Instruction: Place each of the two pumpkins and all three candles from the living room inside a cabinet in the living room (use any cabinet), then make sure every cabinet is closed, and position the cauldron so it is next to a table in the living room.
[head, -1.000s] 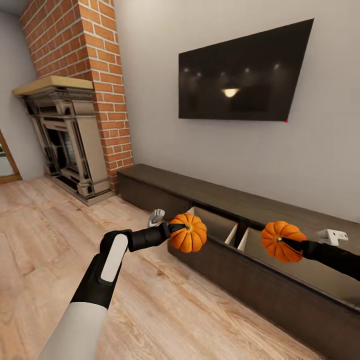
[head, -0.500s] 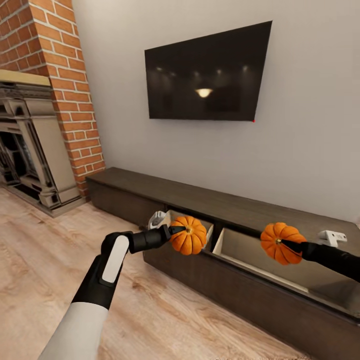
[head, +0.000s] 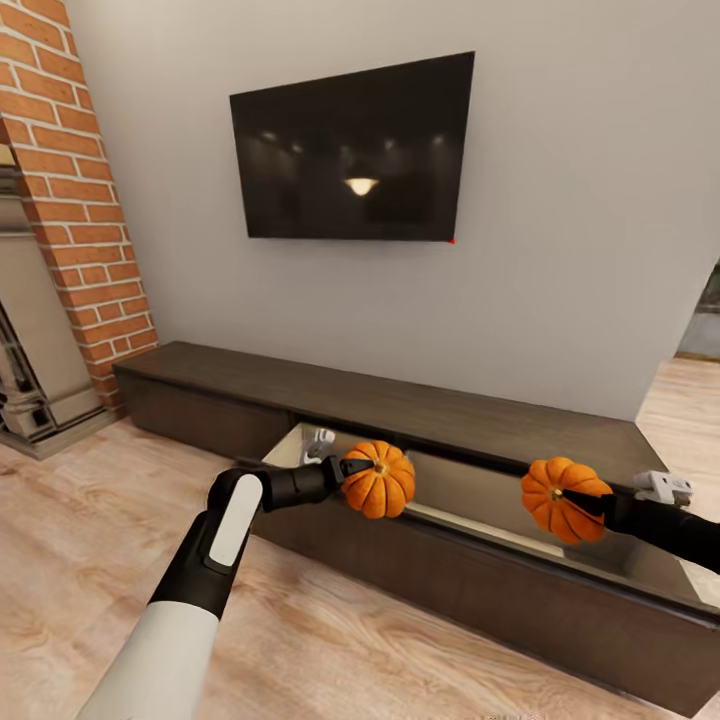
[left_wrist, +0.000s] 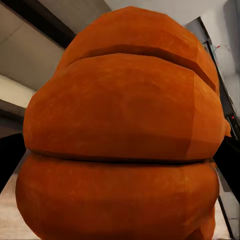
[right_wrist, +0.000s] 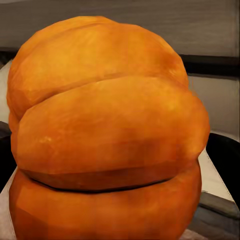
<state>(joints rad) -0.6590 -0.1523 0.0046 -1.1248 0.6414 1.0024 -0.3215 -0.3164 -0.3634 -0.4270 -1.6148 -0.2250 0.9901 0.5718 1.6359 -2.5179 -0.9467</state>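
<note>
Head view looks over a pale wood plank floor (head: 350, 640) to a grey wall with a black flat screen (head: 350, 150), red brick chimney (head: 75, 200) at left. Along the wall runs the long, low dark-brown wood cabinet (head: 420, 405), pale drawers open. Left gripper (head: 356, 466) grasps one ribbed orange pumpkin (head: 380, 480) above a drawer; right gripper (head: 572, 497) grasps the other pumpkin (head: 560, 498). Each wrist view shows its pumpkin's ribs close up (left_wrist: 120, 130) (right_wrist: 105, 135).
</note>
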